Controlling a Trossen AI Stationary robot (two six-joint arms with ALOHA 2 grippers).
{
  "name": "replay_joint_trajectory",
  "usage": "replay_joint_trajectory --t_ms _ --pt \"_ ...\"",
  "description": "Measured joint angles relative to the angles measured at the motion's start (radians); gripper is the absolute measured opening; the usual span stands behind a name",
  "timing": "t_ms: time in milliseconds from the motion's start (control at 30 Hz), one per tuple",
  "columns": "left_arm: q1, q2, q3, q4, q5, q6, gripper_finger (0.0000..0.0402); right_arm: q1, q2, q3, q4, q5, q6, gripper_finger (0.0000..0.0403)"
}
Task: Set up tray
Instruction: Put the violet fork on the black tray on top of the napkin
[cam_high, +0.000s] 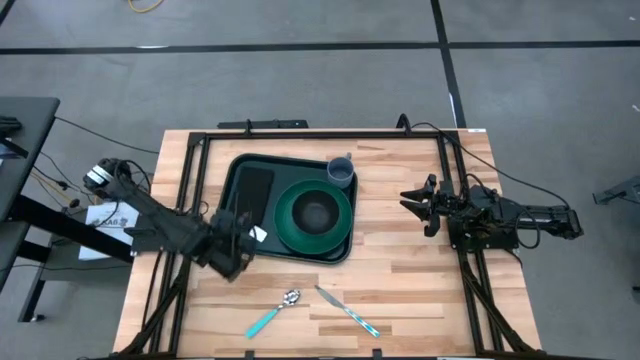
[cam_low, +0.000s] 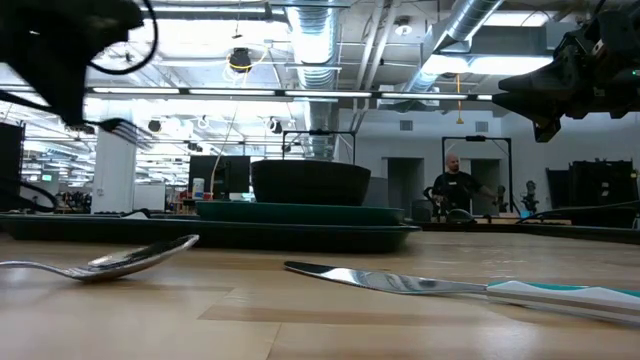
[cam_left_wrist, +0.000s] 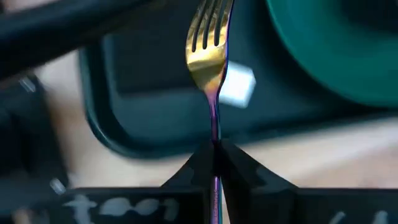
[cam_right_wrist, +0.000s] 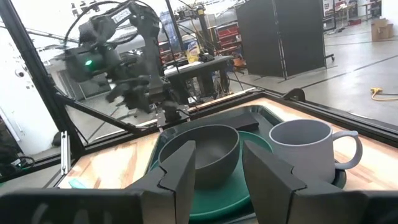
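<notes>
From above, the tray (cam_high: 236, 186), a dark green rimmed rectangle, lies at centre frame on the wooden worktop (cam_high: 400, 270), carrying a green plate (cam_high: 288, 230) with a dark bowl (cam_high: 316, 212), a grey mug (cam_high: 341, 171) at its upper right corner and a flat black rectangle (cam_high: 253, 190) on its left part. The left gripper (cam_high: 243, 238) hangs over the tray's lower left corner; the right gripper (cam_high: 425, 205) waits at right of frame, well apart from the tray. A spoon (cam_high: 274, 312) and a knife (cam_high: 346, 311) lie on bare wood below the tray.

At table height, the tray (cam_low: 120, 230) runs across mid-frame behind the spoon (cam_low: 110, 262) and knife (cam_low: 440, 287), while a fork (cam_low: 125, 130) juts from the left arm at upper left, above the tray.

The left wrist camera shows the left gripper (cam_left_wrist: 216, 152) with its fingers clamped on the fork (cam_left_wrist: 208, 59) by the handle, tines over the tray's (cam_left_wrist: 143, 109) corner and a small white object (cam_left_wrist: 239, 86).

From the right wrist, the right gripper (cam_right_wrist: 217, 165) has its fingers apart, the loaded tray (cam_right_wrist: 264, 115) beyond them.

The tray looks stiff, smooth plastic, light when bare but now weighted with crockery; its raised rim seems the best place to take hold.
</notes>
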Motion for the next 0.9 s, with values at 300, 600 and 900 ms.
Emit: replay_joint_trajectory --t_ms 300,600,900 --pt "0.328 -0.213 -0.215 0.164 -0.009 0.334 0.0000 0.000 0.000 0.000 0.000 0.000 0.000 0.0123" --pt "0.659 -0.403 -0.481 0.502 0.079 0.700 0.0000 0.000 0.000 0.000 0.000 0.000 0.000 0.0123" --pt "0.938 -0.431 -0.621 0.696 0.200 0.971 0.0000 0.000 0.000 0.000 0.000 0.000 0.000 0.0123"
